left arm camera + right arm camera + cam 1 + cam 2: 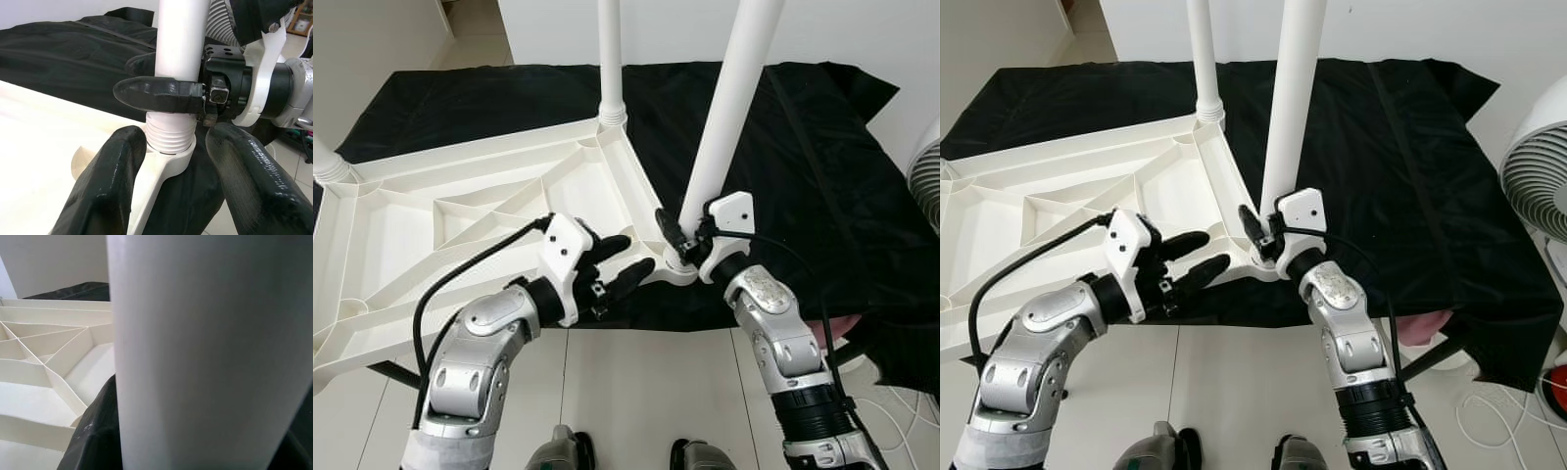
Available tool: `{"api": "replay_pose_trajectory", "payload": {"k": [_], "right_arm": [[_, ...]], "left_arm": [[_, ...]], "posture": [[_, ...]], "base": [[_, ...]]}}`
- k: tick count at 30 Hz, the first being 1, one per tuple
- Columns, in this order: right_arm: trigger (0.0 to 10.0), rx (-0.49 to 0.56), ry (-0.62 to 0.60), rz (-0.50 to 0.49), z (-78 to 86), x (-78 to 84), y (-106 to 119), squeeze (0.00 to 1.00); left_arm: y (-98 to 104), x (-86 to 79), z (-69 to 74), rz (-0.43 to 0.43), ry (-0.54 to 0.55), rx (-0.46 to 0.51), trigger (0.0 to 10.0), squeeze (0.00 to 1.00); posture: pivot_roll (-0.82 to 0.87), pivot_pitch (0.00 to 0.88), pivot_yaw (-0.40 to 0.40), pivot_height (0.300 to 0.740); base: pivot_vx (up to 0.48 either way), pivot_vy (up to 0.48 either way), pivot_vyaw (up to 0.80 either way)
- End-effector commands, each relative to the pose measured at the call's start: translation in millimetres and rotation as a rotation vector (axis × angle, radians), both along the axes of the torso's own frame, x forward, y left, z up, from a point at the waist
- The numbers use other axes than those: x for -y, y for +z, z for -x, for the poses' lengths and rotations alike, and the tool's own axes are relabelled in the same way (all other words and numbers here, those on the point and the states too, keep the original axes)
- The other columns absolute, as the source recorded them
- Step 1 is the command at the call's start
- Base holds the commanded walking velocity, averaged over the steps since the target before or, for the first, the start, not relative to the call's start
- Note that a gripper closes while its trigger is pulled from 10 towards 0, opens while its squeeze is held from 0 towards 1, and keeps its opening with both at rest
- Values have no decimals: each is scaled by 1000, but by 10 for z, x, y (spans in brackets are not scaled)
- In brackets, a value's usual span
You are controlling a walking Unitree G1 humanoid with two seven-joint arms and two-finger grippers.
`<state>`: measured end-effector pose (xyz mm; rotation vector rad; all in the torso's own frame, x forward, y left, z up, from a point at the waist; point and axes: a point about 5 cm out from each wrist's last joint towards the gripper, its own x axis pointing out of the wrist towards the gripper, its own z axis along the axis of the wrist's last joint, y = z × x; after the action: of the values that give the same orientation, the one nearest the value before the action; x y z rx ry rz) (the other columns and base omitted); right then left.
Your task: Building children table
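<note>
White plastic leg (pixel 729 108), long axis near upright, stands with its threaded end in the corner socket (pixel 168 159) of the upturned tabletop (pixel 460 215), pinched by the right pincer (pixel 690 243) (the nearer one), while the left pincer (pixel 617 262) hovers spread just beside.

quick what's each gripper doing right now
Left gripper: open, beside the corner of the upturned white plastic tabletop.
Right gripper: shut on the white round table leg, near its threaded end.

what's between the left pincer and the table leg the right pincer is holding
Nothing. In the left wrist view the left pincer sits open beside the leg, bare gap between, while the right pincer clamps the leg above its threads.
</note>
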<state>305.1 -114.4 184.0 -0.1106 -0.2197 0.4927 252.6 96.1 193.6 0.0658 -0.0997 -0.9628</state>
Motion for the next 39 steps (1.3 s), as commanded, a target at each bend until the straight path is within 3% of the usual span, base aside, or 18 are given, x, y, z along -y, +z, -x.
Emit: {"api": "replay_pose_trajectory", "payload": {"k": [1,24,39], "right_arm": [[10000,25,9,13,-25,-3,44,0],[10000,62,15,8,-120,27,141,0],[10000,78,21,35,-80,46,99,0]], "left_arm": [[39,-91,-70,10,151,3,10000,0],[88,-124,-101,-24,150,16,10000,0],[7,-13,-12,-54,46,2,10000,0]], "posture": [[-9,173,80,740],[10,203,79,740],[-10,138,73,740]], "base": [[0,0,0],[0,0,0],[0,0,0]]}}
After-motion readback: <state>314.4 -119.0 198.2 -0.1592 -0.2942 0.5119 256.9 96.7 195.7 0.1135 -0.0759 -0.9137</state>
